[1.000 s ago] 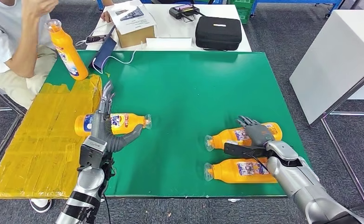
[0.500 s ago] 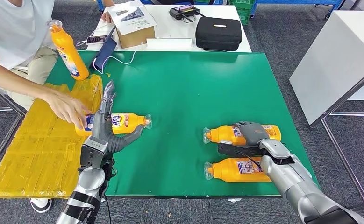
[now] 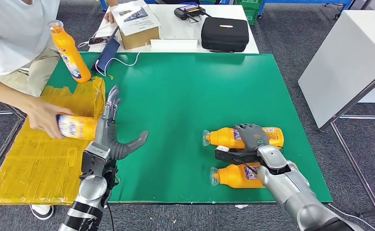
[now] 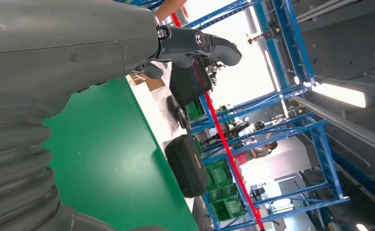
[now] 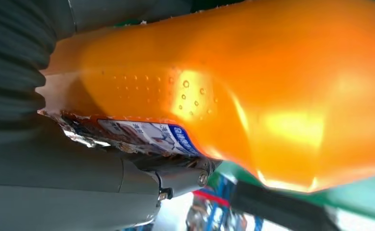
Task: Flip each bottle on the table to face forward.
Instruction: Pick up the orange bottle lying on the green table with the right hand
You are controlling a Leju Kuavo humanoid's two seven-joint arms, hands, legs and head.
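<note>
Bottles number four: two lie on their sides at about 4 o'clock on the green worktop [image 3: 185, 86], one stands upright at 10 o'clock, and one is being carried off the left edge by a person's hand [image 3: 43, 118]. The right hand [image 3: 247, 139] is clamped over the far lying bottle [image 3: 226, 137], its cap pointing to 9 o'clock; the near bottle [image 3: 233, 175] lies just beside it, untouched. The left hand [image 3: 115, 137] rests at 8 o'clock with fingers spread and nothing in them. I judge the job partly done: the upright bottle [image 3: 70, 50] looks finished, the right-hand pair is left. Labels are blue and white; the carried bottle [image 3: 77, 126] shows no readable writing, and the others' print is too small to read.
</note>
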